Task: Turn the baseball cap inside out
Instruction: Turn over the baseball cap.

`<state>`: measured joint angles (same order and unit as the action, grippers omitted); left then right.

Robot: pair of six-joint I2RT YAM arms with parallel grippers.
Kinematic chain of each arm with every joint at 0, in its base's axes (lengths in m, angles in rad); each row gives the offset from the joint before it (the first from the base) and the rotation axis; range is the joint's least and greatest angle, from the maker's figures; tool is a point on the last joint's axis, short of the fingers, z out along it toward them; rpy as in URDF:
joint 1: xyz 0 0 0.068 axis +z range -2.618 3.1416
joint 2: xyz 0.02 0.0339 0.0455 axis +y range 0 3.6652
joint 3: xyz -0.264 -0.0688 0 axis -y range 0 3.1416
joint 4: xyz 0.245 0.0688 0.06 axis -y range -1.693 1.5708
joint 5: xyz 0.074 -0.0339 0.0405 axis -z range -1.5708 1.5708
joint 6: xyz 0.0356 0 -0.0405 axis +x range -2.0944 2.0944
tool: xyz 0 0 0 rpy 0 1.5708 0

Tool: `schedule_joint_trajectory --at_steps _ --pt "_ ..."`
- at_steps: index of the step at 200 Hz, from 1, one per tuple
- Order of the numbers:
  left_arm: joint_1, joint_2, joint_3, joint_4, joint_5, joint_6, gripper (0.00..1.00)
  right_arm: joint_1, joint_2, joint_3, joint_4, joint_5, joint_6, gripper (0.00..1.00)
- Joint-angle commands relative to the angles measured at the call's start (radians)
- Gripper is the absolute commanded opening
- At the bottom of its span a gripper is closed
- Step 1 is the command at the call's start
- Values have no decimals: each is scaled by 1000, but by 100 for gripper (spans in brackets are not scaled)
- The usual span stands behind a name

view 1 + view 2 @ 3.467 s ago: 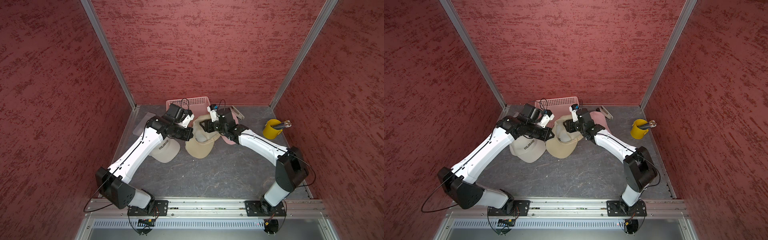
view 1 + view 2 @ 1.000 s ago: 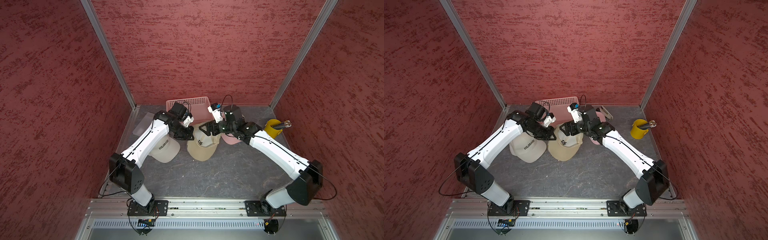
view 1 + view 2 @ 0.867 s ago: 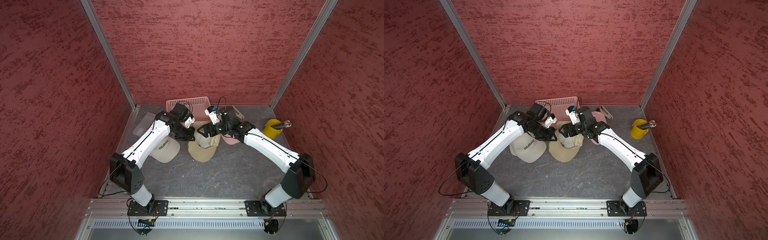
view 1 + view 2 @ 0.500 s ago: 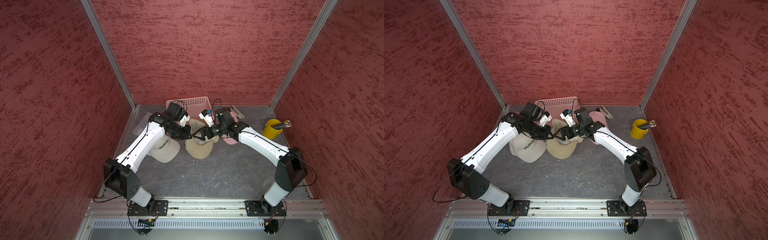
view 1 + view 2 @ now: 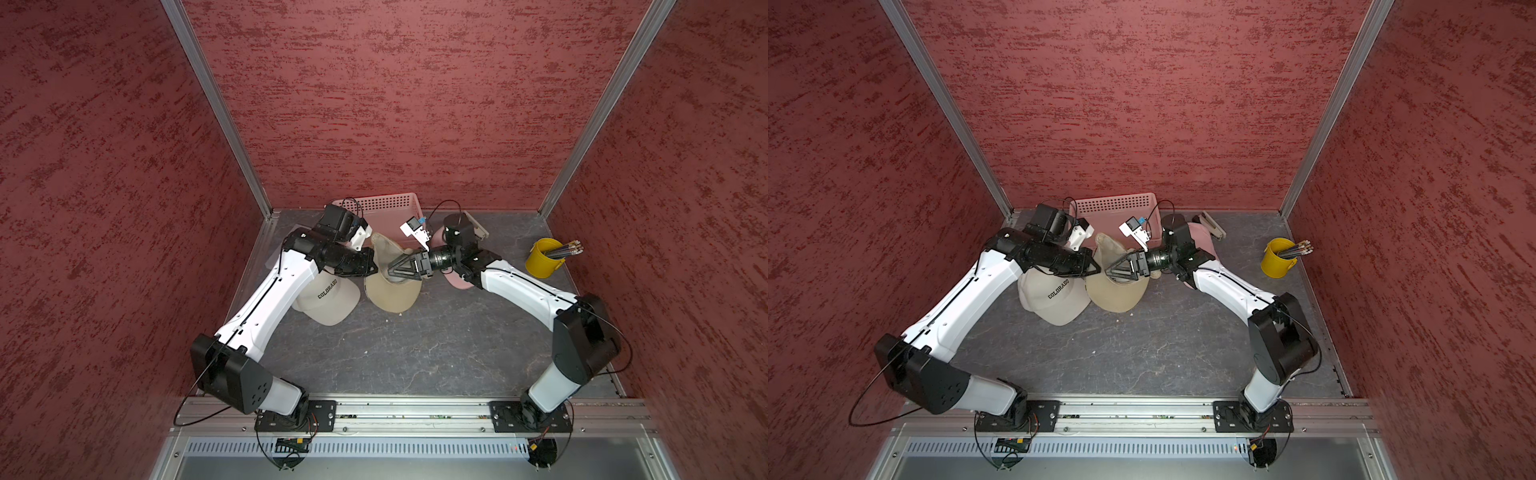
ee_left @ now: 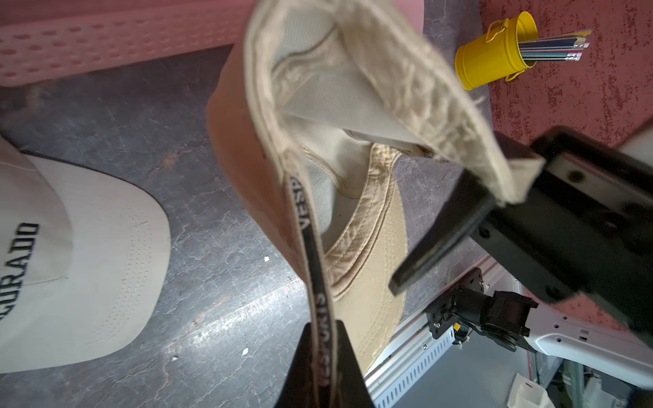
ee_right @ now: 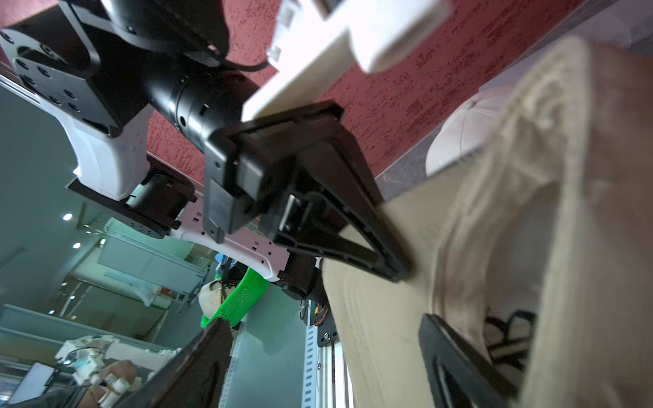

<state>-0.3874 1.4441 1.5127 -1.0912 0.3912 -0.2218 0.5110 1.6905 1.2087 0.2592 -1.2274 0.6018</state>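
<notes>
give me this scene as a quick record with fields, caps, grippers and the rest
tan cap: held up, inside showing, brim hanging lowest
left gripper: shut on the tan cap's rim
right gripper: open, jaws astride the opposite edge
white cap: lying beside it, COLORADO lettering up
pink cap: behind the right gripper, partly hidden
pink basket: at the back wall
yellow bucket: holds pencils

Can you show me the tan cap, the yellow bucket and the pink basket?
tan cap (image 5: 392, 297): in a top view, on its brim.
yellow bucket (image 5: 539, 262): in a top view, on its side wall.
pink basket (image 5: 384, 203): in a top view, on its perforated wall.
</notes>
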Motion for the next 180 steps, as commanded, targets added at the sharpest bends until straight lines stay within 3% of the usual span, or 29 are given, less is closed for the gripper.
schedule_joint_trajectory --at_steps 1,19,25,35,51,71,81,141,180 --pt "5 -45 41 -34 -74 63 0 -61 65 -67 628 -135 455 88" --pt "-4 -77 44 -4 -99 74 0 -74 136 -48 821 -152 649 88" --pt "-9 -87 46 6 -108 77 0 -74 154 -42 846 -150 682 98" --pt "-21 -94 55 12 -121 82 0 -76 169 -38 827 -135 686 98" --pt "-38 -90 79 -3 -142 90 0 -77 136 -49 659 -83 540 98" --pt "-45 -72 94 -22 -184 99 0 -66 47 12 74 20 141 98" --pt "-45 -66 98 -16 -214 94 0 -55 23 51 -101 49 31 98" --pt "-62 -22 114 155 -281 88 0 -14 -3 80 -255 34 14 98" --pt "-127 28 181 109 -325 119 0 12 8 145 -371 68 -41 98"
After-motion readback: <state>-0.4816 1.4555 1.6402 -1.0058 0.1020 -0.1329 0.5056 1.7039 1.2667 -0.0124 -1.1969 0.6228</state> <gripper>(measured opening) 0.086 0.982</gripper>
